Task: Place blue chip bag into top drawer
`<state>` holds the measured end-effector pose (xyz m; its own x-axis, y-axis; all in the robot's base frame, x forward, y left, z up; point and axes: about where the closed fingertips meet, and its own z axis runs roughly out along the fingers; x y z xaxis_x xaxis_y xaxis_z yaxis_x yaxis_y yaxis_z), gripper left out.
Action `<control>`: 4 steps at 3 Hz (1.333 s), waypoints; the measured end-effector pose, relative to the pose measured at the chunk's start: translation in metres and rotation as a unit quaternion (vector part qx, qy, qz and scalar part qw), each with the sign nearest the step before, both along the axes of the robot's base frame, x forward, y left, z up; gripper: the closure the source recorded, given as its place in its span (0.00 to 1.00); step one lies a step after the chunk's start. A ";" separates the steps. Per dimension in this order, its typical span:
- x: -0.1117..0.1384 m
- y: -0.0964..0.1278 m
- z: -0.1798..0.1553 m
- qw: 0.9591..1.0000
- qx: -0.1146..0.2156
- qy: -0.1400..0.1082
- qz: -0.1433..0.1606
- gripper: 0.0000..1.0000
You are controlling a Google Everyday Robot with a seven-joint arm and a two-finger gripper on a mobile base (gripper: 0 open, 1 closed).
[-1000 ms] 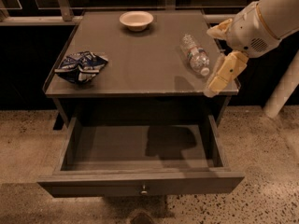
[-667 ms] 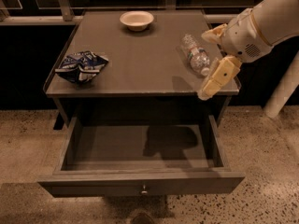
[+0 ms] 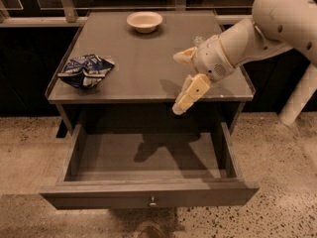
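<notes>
Though its white lettering is unreadable, one blue chip bag lies well left of the gripper, jaws wide, empty; one top drawer open below them, one bowl beyond.

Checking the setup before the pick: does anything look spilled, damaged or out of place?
Nothing spilled or broken. The blue chip bag is crumpled and lies near the tabletop's front left edge. The top drawer stands pulled out. The gripper hangs over the table's front edge, jaws apart, holding nothing. The bowl sits upright.
</notes>
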<state>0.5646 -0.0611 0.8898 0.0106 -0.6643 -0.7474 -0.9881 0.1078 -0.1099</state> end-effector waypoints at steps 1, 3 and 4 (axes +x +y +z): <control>0.019 0.043 -0.016 0.999 0.022 0.007 0.036 0.00; 0.030 0.049 -0.021 0.999 0.028 -0.003 0.034 0.00; 0.058 0.069 -0.021 0.997 0.045 -0.027 0.053 0.00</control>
<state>0.6226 0.0074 0.8691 0.1193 -0.5879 -0.8001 -0.9874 0.0138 -0.1573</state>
